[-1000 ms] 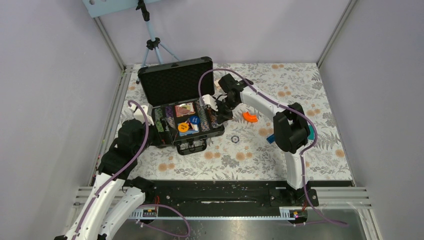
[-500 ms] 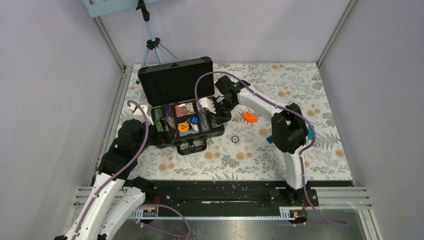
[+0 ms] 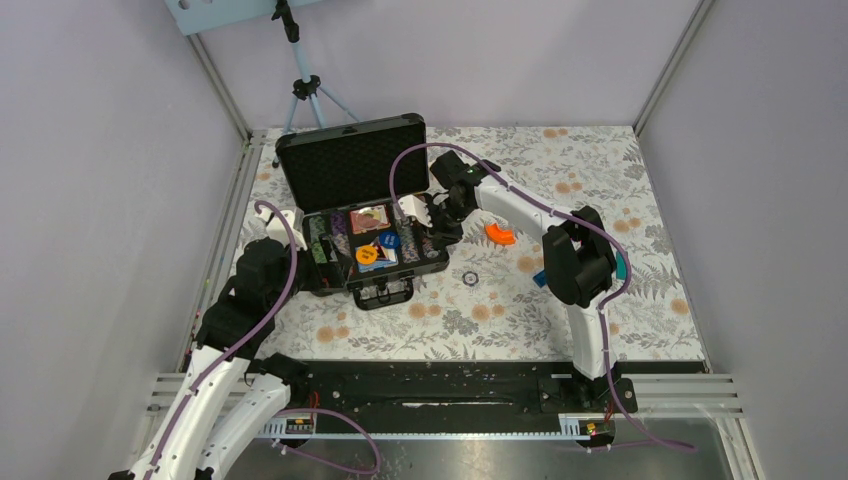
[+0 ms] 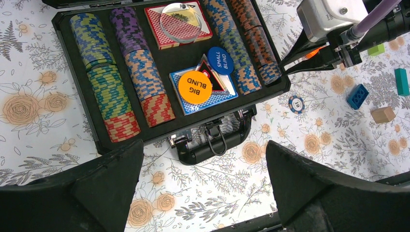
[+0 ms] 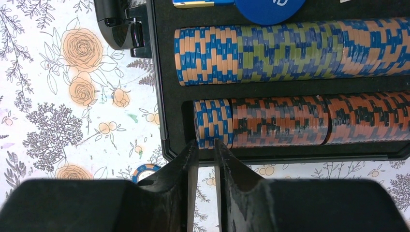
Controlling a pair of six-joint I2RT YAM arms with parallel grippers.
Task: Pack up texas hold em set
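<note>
The right gripper (image 5: pixel 203 144) shows only a narrow slit between its black fingers, and nothing is pinched there. Its tips hang just over the outer rim of the black textured rectangular briefcase (image 5: pixel 159 72), right beside the end of the outermost row of striped blue-and-orange poker chips (image 5: pixel 212 123).

That row has a small gap at this end; its neighbour looks full from end to end. The other foam slots are filled too:

- stacks of green, purple, blue and red striped chips (image 4: pixel 104 82)
- a red card deck (image 4: pixel 193 35) with a clear round disc (image 4: pixel 180 21) resting on it
- a blue card deck (image 4: pixel 212 96) carrying the orange BIG BLIND disc (image 4: pixel 195 87)
- the dark blue SMALL BLIND disc (image 4: pixel 221 60), partly on that deck

The left gripper (image 4: pixel 204 150) is spread wide and empty. It hovers near the case's front, left of the black handle (image 4: pixel 215 142).

The packing looks nearly finished. One striped chip (image 4: pixel 296 104) lies loose on the floral table cover (image 3: pixel 600 180), just outside the case near the right gripper, and probably has to go in. The foam-lined lid (image 3: pixel 350 165) stands upright, so closing and latching remain.

The orange curved block (image 3: pixel 499 235), the blue brick (image 4: pixel 358 95) and the teal block (image 4: pixel 401 81) lie farther off and do not belong to the set.
</note>
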